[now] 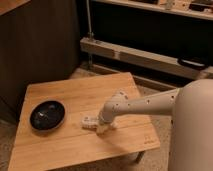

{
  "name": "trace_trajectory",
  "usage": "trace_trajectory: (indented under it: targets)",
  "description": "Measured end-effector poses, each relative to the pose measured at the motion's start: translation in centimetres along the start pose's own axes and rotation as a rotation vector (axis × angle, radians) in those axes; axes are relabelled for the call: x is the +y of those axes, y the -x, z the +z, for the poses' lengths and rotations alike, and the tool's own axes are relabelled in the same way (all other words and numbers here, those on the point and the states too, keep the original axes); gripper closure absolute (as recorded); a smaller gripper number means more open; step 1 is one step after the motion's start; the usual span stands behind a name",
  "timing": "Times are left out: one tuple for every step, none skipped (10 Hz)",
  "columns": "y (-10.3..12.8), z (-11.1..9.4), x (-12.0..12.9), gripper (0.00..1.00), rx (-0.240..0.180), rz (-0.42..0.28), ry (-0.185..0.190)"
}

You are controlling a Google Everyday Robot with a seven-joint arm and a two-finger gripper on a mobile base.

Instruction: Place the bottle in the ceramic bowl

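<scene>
Hanging over the wooden table [75, 95], the gripper [101, 128] adjoins the bottle [90, 120].

Indoor furnished room, office-lounge or robot test-space type; exact kind not determinable.

Evidence:
- Low plank-topped wooden surface [65, 145] standing on speckled hard floor [6, 136].
- Dark wood-panelled wall [40, 45] at 10 o'clock.
- Long pale ledge [142, 57] at 1 o'clock, fronting a dark recess.
- Thin metal post [89, 20] rising at 12 o'clock.
- Shelf [160, 9] with small items along top edge.
- White robot arm [145, 104] entering from 3 o'clock; end effector [101, 126] low over surface, at 6 o'clock.
</scene>
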Motion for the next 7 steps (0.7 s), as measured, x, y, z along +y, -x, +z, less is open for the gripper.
trace_trajectory:
  targets:
    - [0.0,0.0,0.0,0.86,0.001,-0.003,-0.001]
    - [0.0,0.0,0.0,0.93,0.001,-0.001,-0.001]
    - [0.2,-0.1,0.0,0.99,-0.005,-0.009,0.001]
    - [1.5,-0.5,0.0,1.0,-0.023,-0.044,-0.001]
    - [3.8,-0.9,0.0,1.0,-0.046,-0.08,0.003]
    - [6.1,-1.2,-0.2,1.0,-0.063,-0.112,0.006]
    - [9.3,-1.3,-0.5,1.0,-0.081,-0.153,0.011]
